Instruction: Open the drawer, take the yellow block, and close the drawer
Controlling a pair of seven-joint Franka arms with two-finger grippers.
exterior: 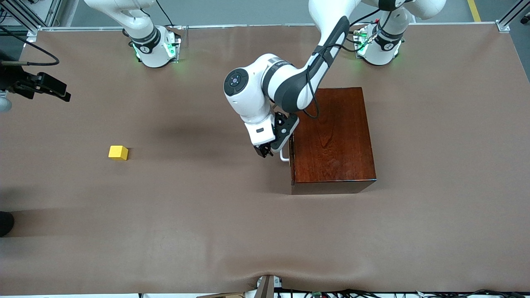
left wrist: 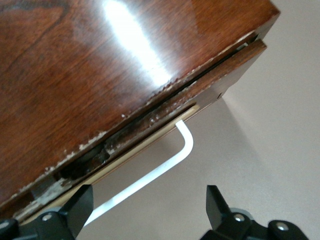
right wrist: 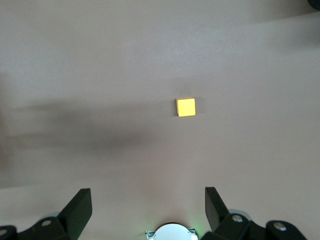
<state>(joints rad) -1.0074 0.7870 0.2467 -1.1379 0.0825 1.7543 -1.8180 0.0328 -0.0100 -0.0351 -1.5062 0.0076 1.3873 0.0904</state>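
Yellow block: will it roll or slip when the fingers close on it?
The yellow block looks like a flat-faced cube resting on the brown table cover, so it probably won't roll or tip. Its parallel sides should give the fingers a square hold. It is small, so likely light, and an off-centre touch may push it along the table instead.

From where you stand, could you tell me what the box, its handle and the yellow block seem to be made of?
Box: looks like glossy varnished reddish wood, with visible grain and glare.
Handle: smooth white bent bar, metal or plastic, unclear.
Yellow block: matte, evenly coloured cube, perhaps painted wood or foam.
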